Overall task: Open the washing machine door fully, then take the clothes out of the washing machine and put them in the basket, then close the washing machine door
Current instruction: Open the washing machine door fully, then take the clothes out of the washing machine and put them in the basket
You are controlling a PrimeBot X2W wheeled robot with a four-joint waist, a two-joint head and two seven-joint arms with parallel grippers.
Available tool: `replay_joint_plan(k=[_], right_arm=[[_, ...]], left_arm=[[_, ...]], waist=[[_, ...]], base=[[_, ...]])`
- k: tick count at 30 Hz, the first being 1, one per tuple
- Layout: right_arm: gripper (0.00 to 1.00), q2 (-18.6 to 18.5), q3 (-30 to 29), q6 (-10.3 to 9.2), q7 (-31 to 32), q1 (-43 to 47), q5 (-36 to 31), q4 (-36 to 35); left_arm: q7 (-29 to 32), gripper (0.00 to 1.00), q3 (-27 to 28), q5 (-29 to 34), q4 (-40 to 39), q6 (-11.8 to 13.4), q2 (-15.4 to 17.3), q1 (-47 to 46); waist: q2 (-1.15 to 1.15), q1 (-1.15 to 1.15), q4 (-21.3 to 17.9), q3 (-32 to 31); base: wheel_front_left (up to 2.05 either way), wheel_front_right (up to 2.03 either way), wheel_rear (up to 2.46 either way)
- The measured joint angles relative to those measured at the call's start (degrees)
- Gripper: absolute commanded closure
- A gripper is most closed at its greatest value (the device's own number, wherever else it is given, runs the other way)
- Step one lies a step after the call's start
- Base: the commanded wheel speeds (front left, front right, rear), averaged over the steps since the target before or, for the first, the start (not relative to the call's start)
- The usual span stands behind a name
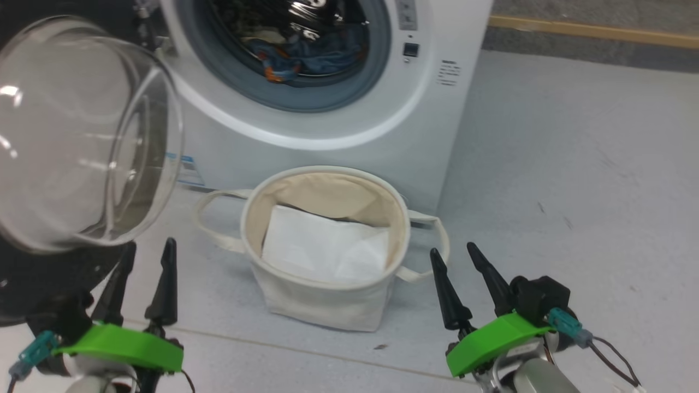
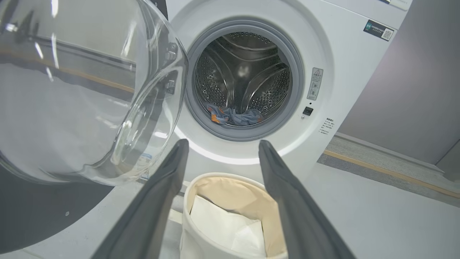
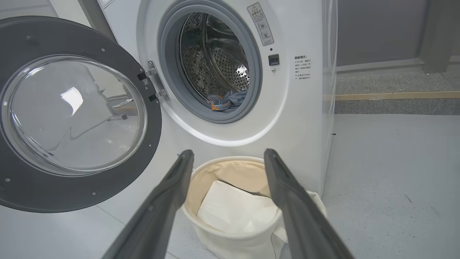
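Two tools sit nearest, low in the head view: the left tool (image 1: 149, 244) and the right tool (image 1: 452, 248), each with its dark fingers (image 1: 164, 289) spread wide and nothing between them. Between the two, on the floor (image 1: 546, 191), stands the basket (image 1: 319, 308), soft-sided, with a plain white sheet (image 1: 322, 248) lying in it, just in front of the washing machine (image 1: 393, 147). To the left the door (image 1: 82, 142) hangs swung well out, its clear middle bulging toward the left tool. Farthest in, the clothes (image 1: 311, 57) lie in a small heap at the bottom of the drum (image 1: 306, 16), just behind the grey seal (image 1: 306, 101). They look soft, light and limp, likely to drape and trail, so a pinch on a raised fold at the top of the heap should hold better than a loose edge; a trailing end could catch on the seal's lip.
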Motion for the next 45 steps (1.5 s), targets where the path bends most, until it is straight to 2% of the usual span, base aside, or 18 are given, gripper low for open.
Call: replay_joint_plan(k=[9,15,37,45], right_arm=[[0.00,0.00,-0.14,0.00,-0.03,-1.59,-0.87,-1.21],[0.00,0.00,-1.47,0.00,-0.07,-1.59,-1.31,-2.15],[0.00,0.00,-3.37,0.00,0.03,-1.57,-2.81,-4.12],[0.00,0.01,-3.12,0.00,0.02,-1.54,-2.81,-3.97]], left_arm=[[-0.08,0.00,-0.79,-1.07,-3.01,-0.04,-0.05,3.41],[-0.08,0.00,-0.91,-1.11,-4.57,-0.05,-0.05,4.04],[0.43,0.00,-2.66,-0.99,-5.94,0.82,0.14,4.88],[0.53,0.00,-3.00,-0.98,-5.90,1.08,0.52,4.92]], waist=[[0.00,0.00,-5.40,1.65],[0.00,0.00,-7.42,2.37],[0.00,0.00,-8.23,3.12],[0.00,0.00,-8.20,2.73]], base=[[0.00,0.00,0.00],[0.00,0.00,0.00],[0.01,-0.01,0.00],[0.91,-0.41,-0.50]])
